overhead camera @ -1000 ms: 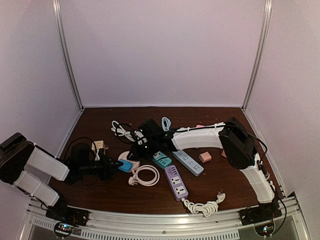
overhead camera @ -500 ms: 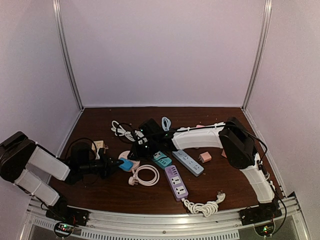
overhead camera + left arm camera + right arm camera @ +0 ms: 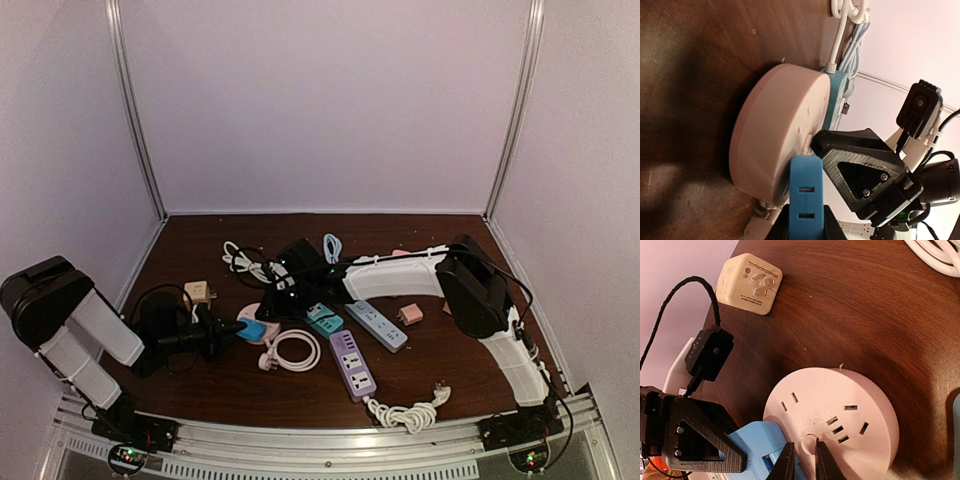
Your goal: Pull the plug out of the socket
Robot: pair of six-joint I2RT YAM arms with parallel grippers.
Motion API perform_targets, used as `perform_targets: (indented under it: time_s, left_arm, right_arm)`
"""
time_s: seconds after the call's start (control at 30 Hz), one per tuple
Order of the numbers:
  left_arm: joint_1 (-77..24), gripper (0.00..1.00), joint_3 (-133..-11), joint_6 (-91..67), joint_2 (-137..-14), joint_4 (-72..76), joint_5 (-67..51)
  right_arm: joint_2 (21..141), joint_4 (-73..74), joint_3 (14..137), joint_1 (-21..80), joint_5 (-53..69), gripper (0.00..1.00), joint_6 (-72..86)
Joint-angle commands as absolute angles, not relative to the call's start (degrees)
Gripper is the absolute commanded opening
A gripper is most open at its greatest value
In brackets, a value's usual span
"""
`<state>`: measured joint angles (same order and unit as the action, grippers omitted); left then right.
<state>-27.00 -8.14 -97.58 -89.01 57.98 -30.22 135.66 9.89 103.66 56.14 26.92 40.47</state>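
A round pale pink socket point(image 3: 264, 318) point(image 3: 775, 135) point(image 3: 835, 420) lies flat on the brown table. A blue plug point(image 3: 251, 330) point(image 3: 805, 192) point(image 3: 757, 447) sits against its left rim; its prongs are hidden. My left gripper point(image 3: 238, 328) point(image 3: 805, 225) is shut on the blue plug from the left. My right gripper point(image 3: 276, 302) point(image 3: 804, 462) comes from the right, jaws nearly together. Its fingertips point(image 3: 822, 460) rest on the socket's top face by a small round button. The right finger point(image 3: 860, 167) shows just beside the plug in the left wrist view.
A beige adapter cube point(image 3: 197, 292) point(image 3: 750, 283) lies left of the socket. Right of it are a white coiled cable point(image 3: 291, 351), a teal adapter point(image 3: 323, 319), a purple power strip point(image 3: 352, 364), a white-blue strip point(image 3: 376, 325) and a pink adapter point(image 3: 409, 314). White and pale blue cables point(image 3: 290, 258) lie behind.
The left arm's upper links have risen while its gripper tightened on the blue plug and shifted slightly right. The right arm and the socket have hardly moved.
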Motion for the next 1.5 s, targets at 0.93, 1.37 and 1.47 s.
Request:
perform_targets:
  time_s: [0.93,1.37,1.47]
  left_arm:
    - [-27.2,0.02,-11.1,-99.4,-94.2,81.0,-35.3]
    - [-27.2,0.0,-14.1,-93.0,-88.7,68.4,-38.0]
    - [-27.2,0.0,-14.9,-91.6,-87.6,66.3,-38.5]
  right_arm:
    - [139.3,14.3,102.9,56.6,23.8,0.16,39.4]
    - [139.9,15.5,103.3,56.6,23.5,0.16,39.0]
    - [140.0,15.8,103.2,56.6,23.5,0.16,39.0]
